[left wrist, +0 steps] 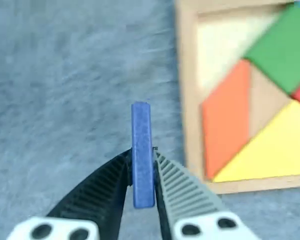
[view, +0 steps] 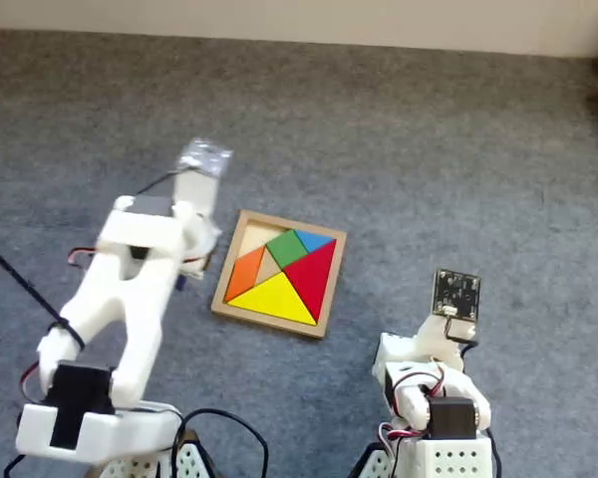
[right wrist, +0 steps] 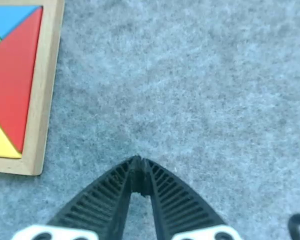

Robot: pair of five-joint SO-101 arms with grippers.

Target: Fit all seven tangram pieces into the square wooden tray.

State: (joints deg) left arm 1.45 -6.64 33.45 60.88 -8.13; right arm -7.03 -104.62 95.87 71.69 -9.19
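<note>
Grey carpet (view: pixel 429 149) lies under the wooden tray (view: pixel 229 263), where the yellow piece (view: pixel 274 299), red piece (view: pixel 314 277), orange piece (view: pixel 245 274), green piece (view: pixel 291 246), light blue piece (view: pixel 316 241) and tan piece (view: pixel 268 267) sit, one corner bare. My left gripper (left wrist: pixel 142 160) pinches the dark blue piece (left wrist: pixel 142 130) on edge, just beside the tray's rim. My right gripper (right wrist: pixel 138 172) is closed on nothing, over carpet near the tray.

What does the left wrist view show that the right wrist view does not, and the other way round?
Left wrist view: the left gripper shut on a dark blue piece held on edge, the orange piece, and a bare corner of the tray. Right wrist view: the right gripper, shut on nothing, over the carpet beside another tray corner. Both: the tray's wooden rim, the yellow piece, the red piece, the green piece and the grey carpet.
</note>
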